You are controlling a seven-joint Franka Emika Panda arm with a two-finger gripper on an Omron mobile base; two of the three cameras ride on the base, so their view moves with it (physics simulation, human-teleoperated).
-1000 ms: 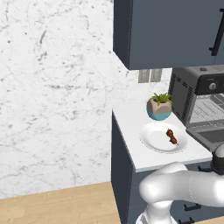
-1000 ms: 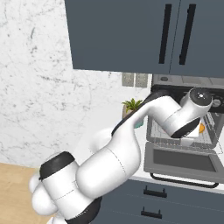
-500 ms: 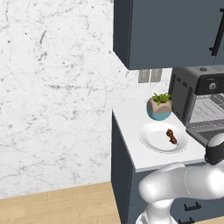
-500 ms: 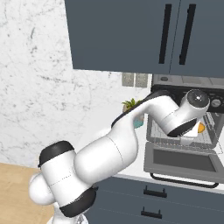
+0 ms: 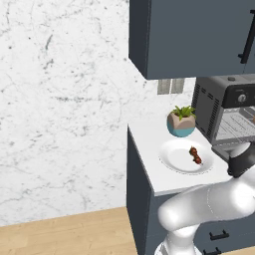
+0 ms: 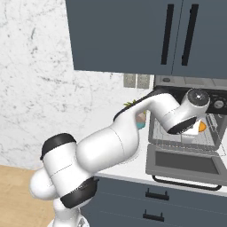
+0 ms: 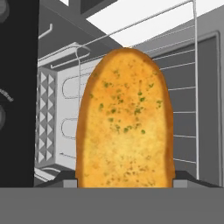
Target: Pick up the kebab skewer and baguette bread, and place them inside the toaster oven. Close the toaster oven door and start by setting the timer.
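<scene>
White surface (image 5: pixel 149 164) under marble wall (image 5: pixel 60 99); we see our claw (image 7: pixel 126 183) gripping the bread (image 7: pixel 126 127) inside the oven (image 6: pixel 186 133), skewer (image 5: pixel 195 155) on plate (image 5: pixel 174 158).

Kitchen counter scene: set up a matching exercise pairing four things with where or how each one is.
Things:
1. kebab skewer
2. baguette bread
3. toaster oven door
4. potted plant

States:
A. folded down open
B. between the end effector's fingertips, at the oven rack
C. on the white plate
D. on the counter beside the toaster oven

Pairs: 1-C, 2-B, 3-A, 4-D
</scene>
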